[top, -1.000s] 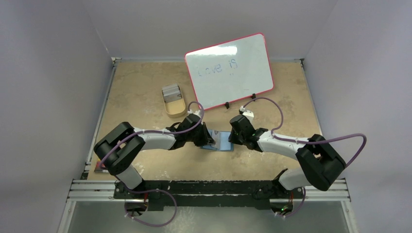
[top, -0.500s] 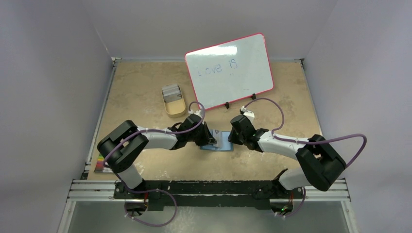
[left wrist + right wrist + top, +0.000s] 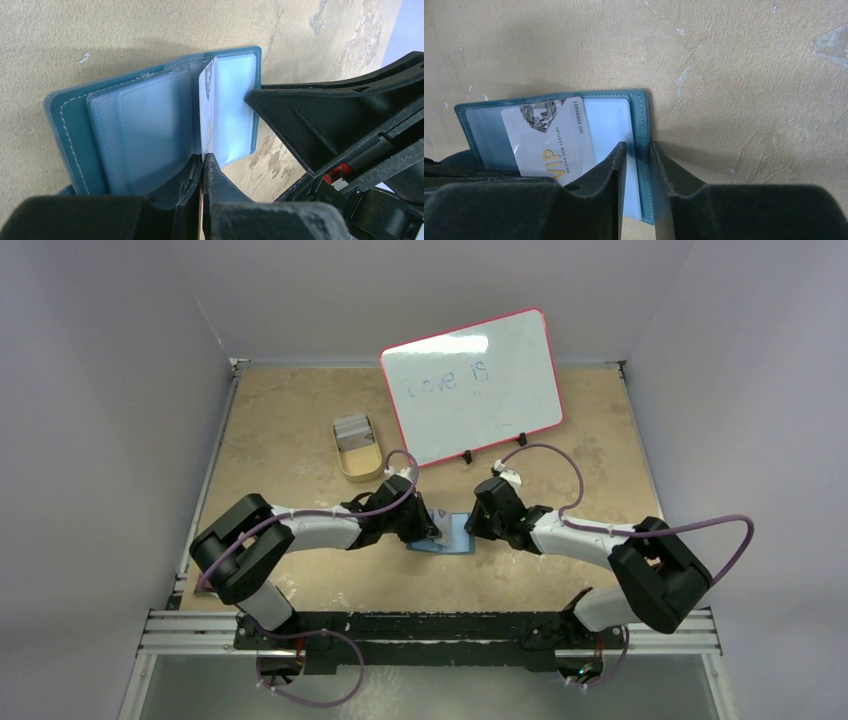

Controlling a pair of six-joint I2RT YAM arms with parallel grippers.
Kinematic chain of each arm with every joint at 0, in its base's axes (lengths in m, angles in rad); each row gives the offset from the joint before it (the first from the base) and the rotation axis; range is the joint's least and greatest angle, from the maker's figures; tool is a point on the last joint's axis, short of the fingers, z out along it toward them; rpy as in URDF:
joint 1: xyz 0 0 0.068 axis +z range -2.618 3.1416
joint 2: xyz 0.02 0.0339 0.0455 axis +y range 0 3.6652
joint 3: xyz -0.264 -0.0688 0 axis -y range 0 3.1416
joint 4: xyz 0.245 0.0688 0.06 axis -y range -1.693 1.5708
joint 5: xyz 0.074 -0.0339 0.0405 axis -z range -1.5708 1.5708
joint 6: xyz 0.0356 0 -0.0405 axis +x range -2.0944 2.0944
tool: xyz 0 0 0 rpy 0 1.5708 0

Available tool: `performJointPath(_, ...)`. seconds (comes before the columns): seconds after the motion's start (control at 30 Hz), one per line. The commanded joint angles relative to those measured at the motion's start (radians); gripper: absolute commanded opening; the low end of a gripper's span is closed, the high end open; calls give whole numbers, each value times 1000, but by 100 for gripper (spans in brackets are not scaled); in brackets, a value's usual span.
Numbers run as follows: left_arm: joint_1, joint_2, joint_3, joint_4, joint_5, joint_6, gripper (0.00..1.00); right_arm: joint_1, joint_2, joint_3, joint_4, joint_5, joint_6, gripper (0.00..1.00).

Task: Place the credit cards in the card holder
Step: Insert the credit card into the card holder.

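Note:
The teal card holder lies open on the table between the two arms, its clear sleeves facing up. My left gripper is shut on one of the credit cards, a silver one held on edge with its far end against the sleeves near the holder's fold. The right wrist view shows this card's face with "VIP" printed on it. My right gripper stands narrowly open, its fingertips straddling the holder's right stitched edge without clamping anything. More grey cards are stacked in the tan tray.
A tan oval tray stands at the back left. A pink-framed whiteboard leans on stands behind the arms. Grey walls close in the table on three sides.
The left arm's elbow has swung a little and its gripper has nudged the card slightly nearer over the holder. The right arm has barely moved. Both grips are unchanged.

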Motion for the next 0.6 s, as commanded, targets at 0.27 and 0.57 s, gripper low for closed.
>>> performJointPath(0.27,-11,46,-18,-97,68,41,0,12,37,-13,-5,-29,27,25)
performJointPath(0.57,-10,32,-14,-133,54,66,1,12,36,-8,-3,-15,29,25)
